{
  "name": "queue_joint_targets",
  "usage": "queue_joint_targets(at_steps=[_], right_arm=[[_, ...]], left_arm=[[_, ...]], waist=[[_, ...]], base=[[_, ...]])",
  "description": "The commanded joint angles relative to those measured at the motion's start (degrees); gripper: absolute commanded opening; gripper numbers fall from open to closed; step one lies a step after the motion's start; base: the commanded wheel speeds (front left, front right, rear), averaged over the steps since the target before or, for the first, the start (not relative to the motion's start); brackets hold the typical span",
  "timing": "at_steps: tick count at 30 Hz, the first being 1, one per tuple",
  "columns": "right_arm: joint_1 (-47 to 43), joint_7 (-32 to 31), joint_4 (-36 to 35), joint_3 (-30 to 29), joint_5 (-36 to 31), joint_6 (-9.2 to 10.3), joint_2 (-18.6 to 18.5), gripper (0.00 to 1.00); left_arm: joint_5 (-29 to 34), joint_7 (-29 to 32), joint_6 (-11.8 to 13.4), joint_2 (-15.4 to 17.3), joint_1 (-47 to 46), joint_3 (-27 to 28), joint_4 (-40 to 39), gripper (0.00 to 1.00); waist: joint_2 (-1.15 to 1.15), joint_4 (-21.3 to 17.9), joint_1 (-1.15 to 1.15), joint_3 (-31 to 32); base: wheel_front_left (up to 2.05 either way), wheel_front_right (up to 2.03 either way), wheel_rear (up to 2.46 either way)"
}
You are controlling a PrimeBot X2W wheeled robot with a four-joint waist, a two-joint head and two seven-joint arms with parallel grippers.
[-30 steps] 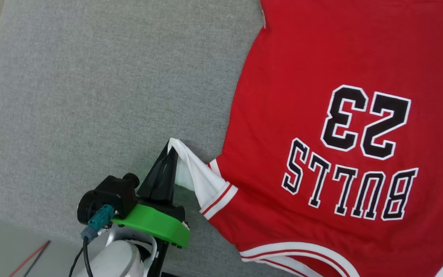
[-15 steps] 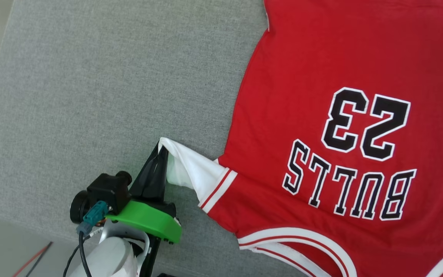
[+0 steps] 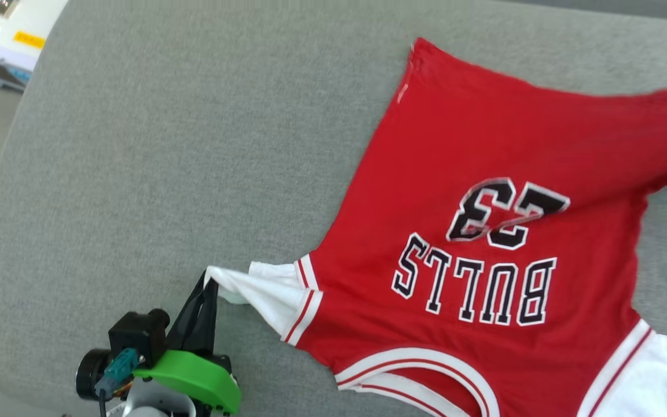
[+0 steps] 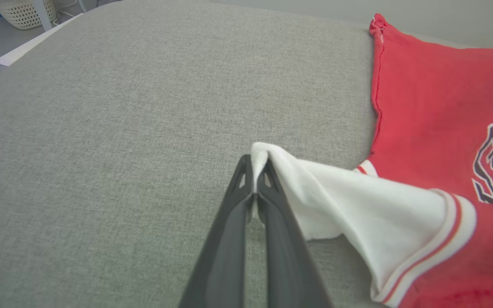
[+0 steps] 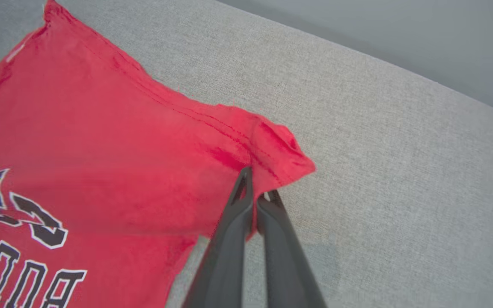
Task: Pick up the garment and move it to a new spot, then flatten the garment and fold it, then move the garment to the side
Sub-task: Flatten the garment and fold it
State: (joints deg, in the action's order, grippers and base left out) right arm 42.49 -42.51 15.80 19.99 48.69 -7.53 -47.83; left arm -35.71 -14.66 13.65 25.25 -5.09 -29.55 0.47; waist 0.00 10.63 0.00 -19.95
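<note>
Left gripper [image 3: 211, 282]: we are pinching the white sleeve tip.
Right gripper [image 5: 257, 188]: we are clamping a red corner.
Garment [image 3: 484, 145]: lying on the worktop [image 3: 136, 145], cut off rightward, "23" creased.

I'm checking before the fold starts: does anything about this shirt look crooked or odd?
The jersey is not flat. The right gripper holds its far hem corner raised, so the "23" print looks buckled. The left gripper holds the white sleeve stretched to a point. No tear or stain shows.
</note>
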Motion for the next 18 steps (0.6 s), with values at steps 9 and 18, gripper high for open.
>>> queue_joint_targets(at_steps=[9, 18], right_arm=[[-25.9, 5.1, -8.6, -6.0, 5.4, 0.04, -5.9, 0.0], [-51.2, 6.9, -10.7, -13.1, 4.6, 0.04, 1.8, 0.0]], left_arm=[[-1.5, -0.3, 2.0, 2.0, 5.8, 1.7, -1.0, 0.0], [-1.9, -0.2, 2.1, 2.7, 6.8, 2.0, -1.4, 0.0]], waist=[[0.0, -8.5, 0.0, 9.1], [0.0, -10.0, 0.0, 9.9]], base=[[0.0, 0.0, 0.0], [0.0, 0.0, 0.0]])
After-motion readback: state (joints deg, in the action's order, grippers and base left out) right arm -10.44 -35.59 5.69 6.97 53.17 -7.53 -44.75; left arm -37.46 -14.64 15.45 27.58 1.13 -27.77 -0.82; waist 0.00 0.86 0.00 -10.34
